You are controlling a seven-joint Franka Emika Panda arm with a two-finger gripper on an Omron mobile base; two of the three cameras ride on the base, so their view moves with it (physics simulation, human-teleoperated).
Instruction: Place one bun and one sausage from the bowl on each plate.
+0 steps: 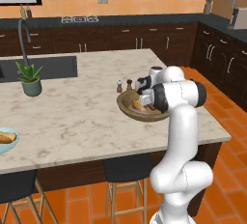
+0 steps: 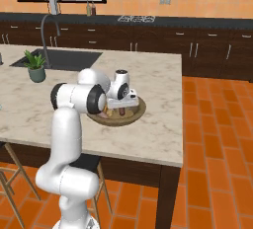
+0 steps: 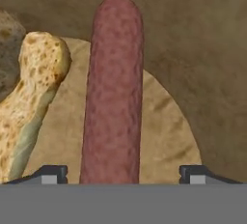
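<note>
Two fingertips of end effector spread wide, straddling sausage in bowl, apart from it

sausage near end cut off, bowl half hidden

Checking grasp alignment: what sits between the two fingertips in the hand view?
The sausage runs lengthwise up the gap between the fingertips, clear space either side. A bun lies left of it, outside the gap, on the wooden bowl floor.
</note>
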